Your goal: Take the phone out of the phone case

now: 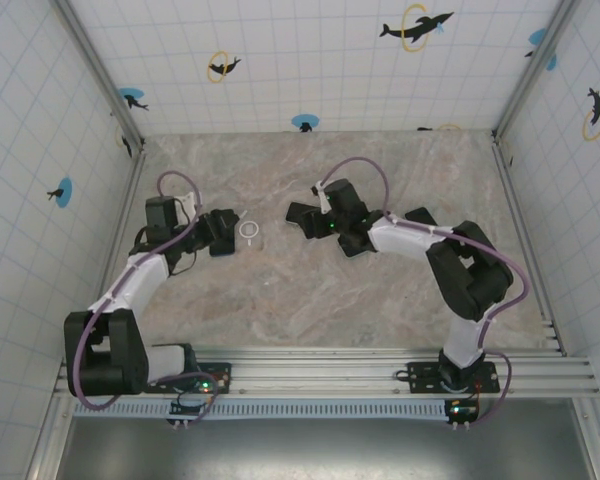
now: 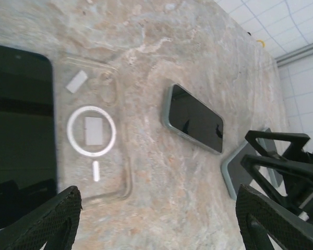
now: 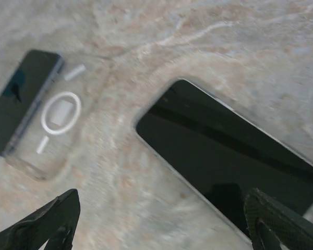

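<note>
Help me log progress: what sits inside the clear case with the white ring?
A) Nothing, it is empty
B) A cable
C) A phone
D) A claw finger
A: the clear case lies flat and empty, the table showing through it, with a dark phone lying beside it.
</note>
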